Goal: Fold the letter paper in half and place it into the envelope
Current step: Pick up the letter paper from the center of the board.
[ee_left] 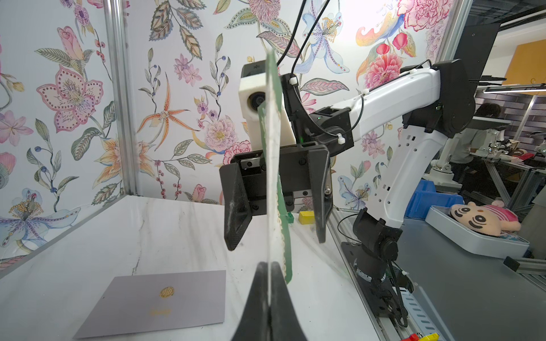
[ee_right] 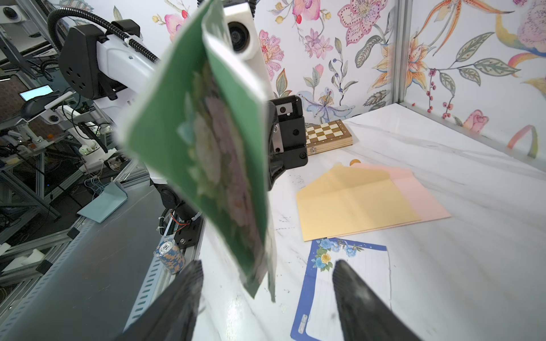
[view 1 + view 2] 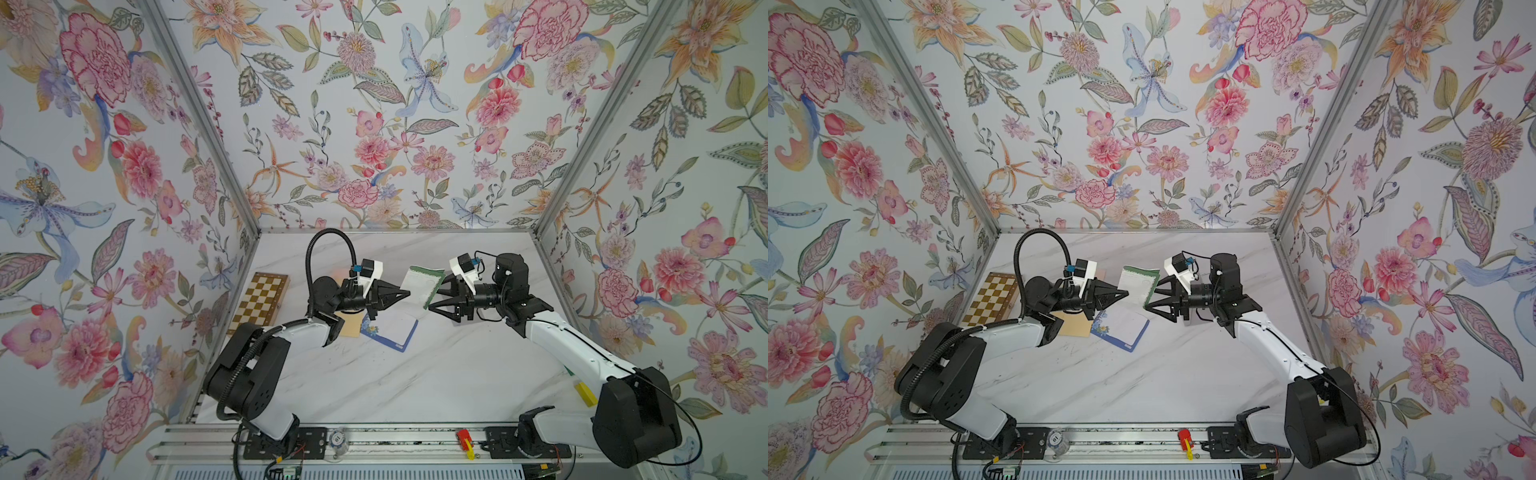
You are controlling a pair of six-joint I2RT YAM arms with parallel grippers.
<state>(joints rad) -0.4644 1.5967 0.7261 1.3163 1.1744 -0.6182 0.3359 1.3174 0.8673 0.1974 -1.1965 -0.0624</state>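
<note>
Left fingers (image 3: 395, 294) pinch the folded letter (image 3: 420, 284) aloft; right fingers (image 3: 444, 312) gape at its three o'clock. Next, probably: hand it over to the right fingers.

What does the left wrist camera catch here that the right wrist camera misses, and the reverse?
Left wrist only: a grey envelope, a yellow block and a plush toy. Right wrist only: a yellow envelope, a pink envelope, a blue-bordered sheet and a chessboard. Both: the green letter paper, pinched by the left gripper, with the right gripper open around it.
</note>
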